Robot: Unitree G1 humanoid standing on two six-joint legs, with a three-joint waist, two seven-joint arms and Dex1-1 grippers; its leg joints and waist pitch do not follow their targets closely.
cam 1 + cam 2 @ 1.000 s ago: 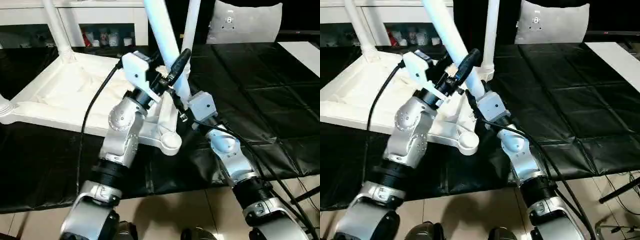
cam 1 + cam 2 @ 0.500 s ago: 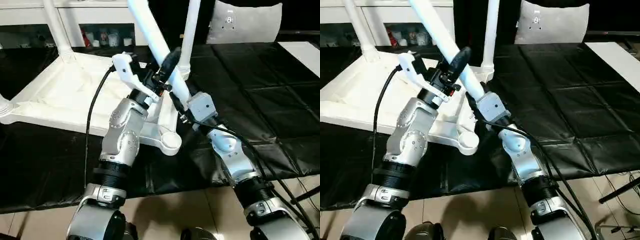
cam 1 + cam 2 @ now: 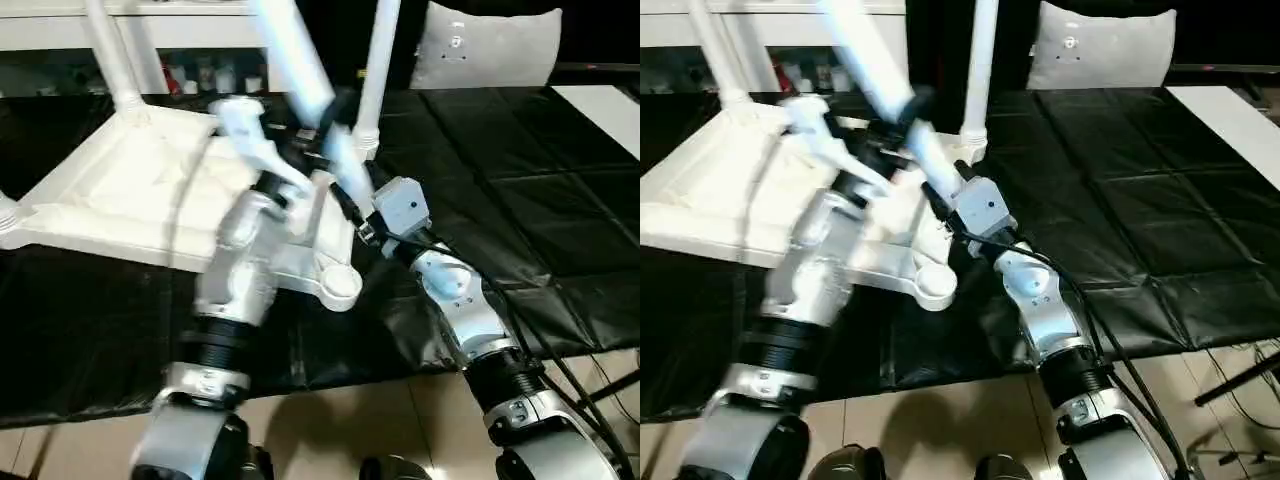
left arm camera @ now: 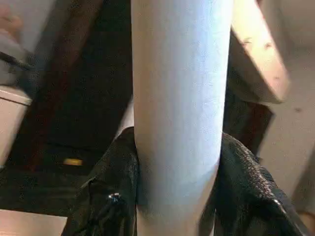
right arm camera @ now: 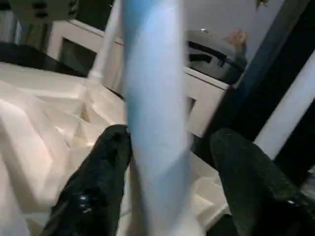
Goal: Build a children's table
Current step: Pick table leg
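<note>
The children's table lies upside down on the black surface, ribbed underside up. Two white legs stand in its far corner sockets. The near right socket is empty. A loose white leg slants up to the left above the table's right side. My left gripper is shut on this leg, whose tube sits squeezed between both black fingers. My right gripper is lower on the same leg and open: one finger is against the tube, the other stands apart.
The black-covered work surface stretches right of the table. A white cushion stands at the back right, and a white shelf with small items runs along the back. A white sheet lies far right. Tiled floor shows below the front edge.
My left arm has swung the loose leg to the left and is blurred by motion. My right gripper's fingers have spread apart off the leg.
</note>
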